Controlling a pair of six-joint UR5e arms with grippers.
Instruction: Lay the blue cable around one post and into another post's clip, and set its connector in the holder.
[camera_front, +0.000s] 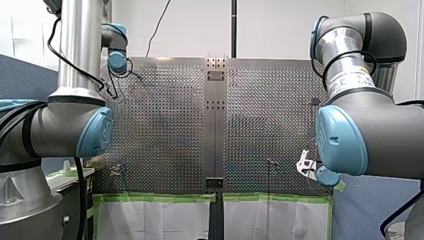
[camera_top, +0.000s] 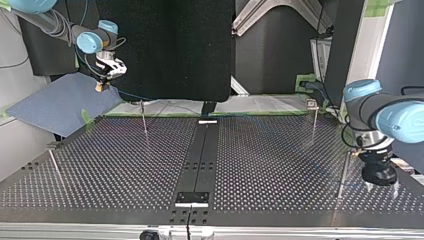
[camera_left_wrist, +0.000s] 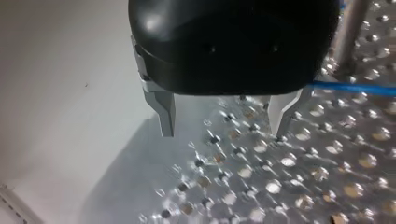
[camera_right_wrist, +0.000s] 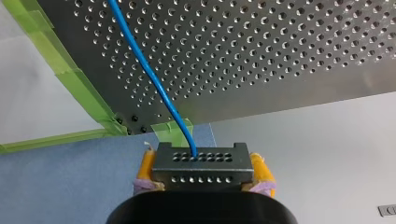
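Blue cable (camera_right_wrist: 154, 79) left dark connector (camera_right_wrist: 201, 173) and ran straight ahead of right gripper (camera_right_wrist: 204, 164), out over taped edge of perforated table (camera_right_wrist: 289, 56). Connector's long axis lay crosswise, with yellow pads (camera_right_wrist: 147, 165) clamped on both its ends. Connector was held in air off table's far-left corner in top view. Left gripper (camera_left_wrist: 223, 133) was black, metal fingers spread, nothing between them, close over table. Cable stretch passed beside it, by post (camera_left_wrist: 348, 32) base. Label (camera_front: 350, 77) on right arm (camera_front: 380, 130) was too small to read.

Nothing is legible; the printed label (camera_front: 356, 75) on my right arm (camera_front: 372, 127) is too small to read.
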